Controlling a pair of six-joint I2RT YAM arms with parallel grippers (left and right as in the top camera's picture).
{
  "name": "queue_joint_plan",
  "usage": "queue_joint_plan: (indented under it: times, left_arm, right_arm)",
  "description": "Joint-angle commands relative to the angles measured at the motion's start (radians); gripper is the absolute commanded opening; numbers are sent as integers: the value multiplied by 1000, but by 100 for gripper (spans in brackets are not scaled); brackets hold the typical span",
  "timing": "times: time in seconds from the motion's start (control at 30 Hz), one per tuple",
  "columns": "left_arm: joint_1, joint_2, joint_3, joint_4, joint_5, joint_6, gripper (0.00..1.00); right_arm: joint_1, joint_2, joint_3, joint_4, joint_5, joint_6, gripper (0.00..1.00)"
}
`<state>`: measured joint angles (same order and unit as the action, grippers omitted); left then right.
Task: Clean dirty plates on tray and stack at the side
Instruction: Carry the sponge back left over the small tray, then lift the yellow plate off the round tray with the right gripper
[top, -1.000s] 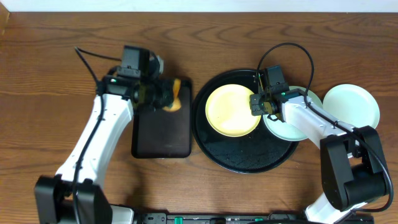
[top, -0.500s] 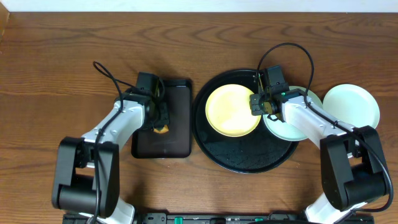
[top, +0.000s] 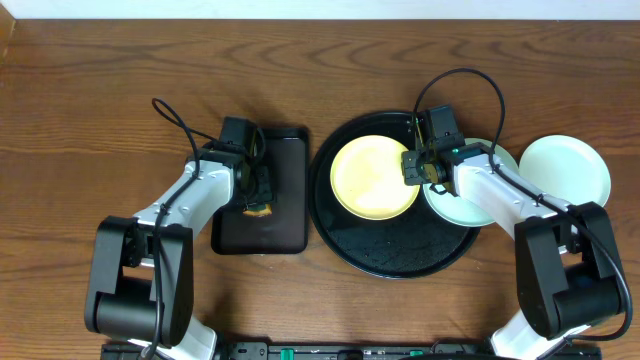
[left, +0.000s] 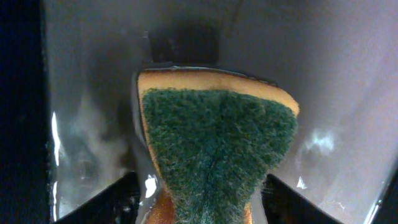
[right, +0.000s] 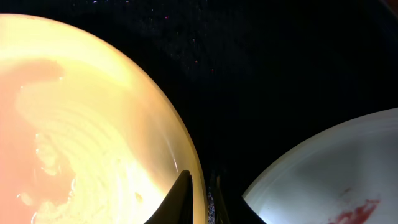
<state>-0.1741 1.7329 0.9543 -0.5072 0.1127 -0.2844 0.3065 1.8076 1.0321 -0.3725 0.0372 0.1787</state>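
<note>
A pale yellow plate lies in the round black tray. My right gripper is closing on this plate's right rim. In the right wrist view the fingers straddle the yellow plate, which shows a wet orange smear. A mint-green plate sits partly on the tray's right side under my right arm. It carries a reddish smear. My left gripper hangs over the small rectangular tray. Its jaws stand open on either side of the green-topped sponge.
A second mint-green plate rests on the wooden table to the right of the round tray. The small tray's glossy floor is wet around the sponge. Cables loop above both arms.
My left arm lowered the sponge into the small tray. Its jaws then opened and let go of the sponge. The right arm has stayed put.
</note>
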Motion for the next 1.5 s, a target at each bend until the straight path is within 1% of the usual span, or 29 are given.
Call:
queue_joint_plan:
  times: [0.0, 0.03, 0.1, 0.17, 0.27, 0.33, 0.47, 0.6, 0.9, 1.03, 1.17, 1.33, 1.47]
  left_arm:
    - [-2, 16, -6, 0, -16, 3, 71]
    - [-2, 16, -6, 0, -16, 3, 76]
    - [-2, 16, -6, 1, -16, 3, 80]
    - [-2, 16, -6, 1, -16, 3, 81]
    - [-2, 16, -6, 0, -16, 3, 82]
    - [-2, 16, -6, 1, -16, 3, 82]
    - [-2, 16, -6, 1, -16, 3, 83]
    - [-2, 16, -6, 1, -16, 3, 83]
    - [-2, 16, -6, 1, -16, 3, 83]
    - [-2, 16, -6, 1, -17, 3, 83]
    - [-2, 16, -6, 1, -16, 3, 83]
    - [-2, 16, -6, 1, -16, 3, 83]
    - [-2, 16, -6, 1, -16, 3, 83]
  right_arm:
    - [16, 12, -8, 3, 3, 4, 11]
    - [16, 13, -8, 4, 3, 4, 11]
    - [16, 17, -8, 6, 3, 3, 11]
    - [16, 24, -8, 10, 2, 4, 11]
    - [16, 31, -8, 17, 3, 3, 8]
    - [16, 31, -8, 24, 3, 3, 1]
    - [16, 29, -3, 48, 3, 0, 1]
    - [16, -1, 14, 43, 3, -52, 1]
    - [19, -168, 15, 43, 53, -154, 1]
    - [40, -245, 15, 35, 138, -206, 1]
    - [87, -307, 15, 5, 268, -261, 1]
    - [184, -355, 15, -17, 502, -303, 1]
    - [292, -369, 15, -9, 765, -337, 1]
